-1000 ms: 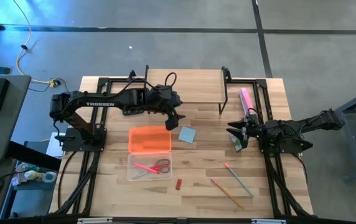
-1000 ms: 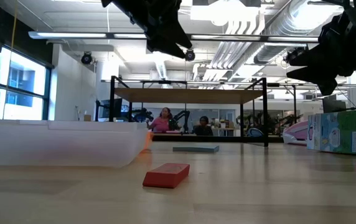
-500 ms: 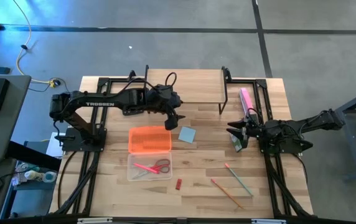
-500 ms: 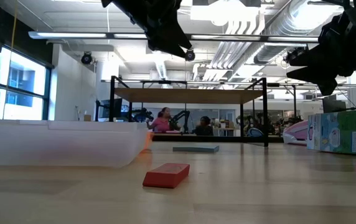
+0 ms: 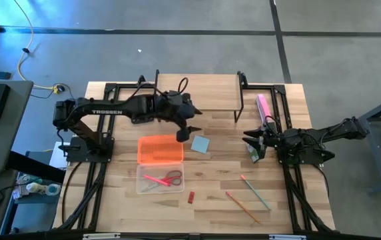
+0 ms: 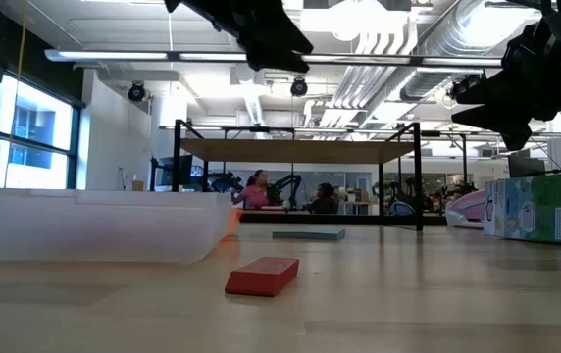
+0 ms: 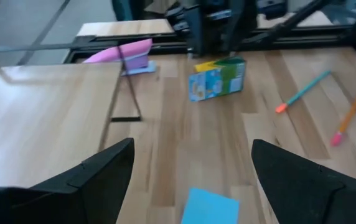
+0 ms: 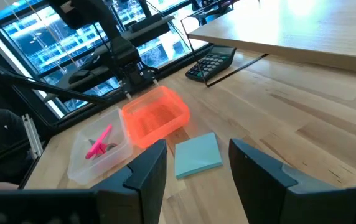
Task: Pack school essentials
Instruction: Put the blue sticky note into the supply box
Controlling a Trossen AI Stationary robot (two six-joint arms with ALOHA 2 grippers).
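Note:
The light-blue notepad [image 5: 200, 144] lies flat on the table between the arms; it also shows in the left wrist view [image 7: 209, 205] and the right wrist view [image 8: 196, 155]. My left gripper [image 5: 189, 129] hangs open and empty just above and to the left of it. My right gripper [image 5: 252, 143] is open and empty beside the yellow-green crayon box [image 5: 253, 155], which stands on its edge [image 7: 216, 78]. Two pencils [image 5: 254, 190] [image 5: 242, 206] lie near the front right. A tiny red piece [image 5: 191, 197] lies at the front [image 6: 262, 276].
A clear box [image 5: 160, 179] holding pink scissors sits at the front left, with its orange lid [image 5: 160, 149] behind it. A wooden riser [image 5: 207, 93] stands at the back, a black calculator [image 8: 210, 63] beside it. A pink bar [image 5: 264, 107] lies at the back right.
My left gripper has risen a little and tipped up toward level above the notepad; it stays open and empty. Nothing on the table has moved.

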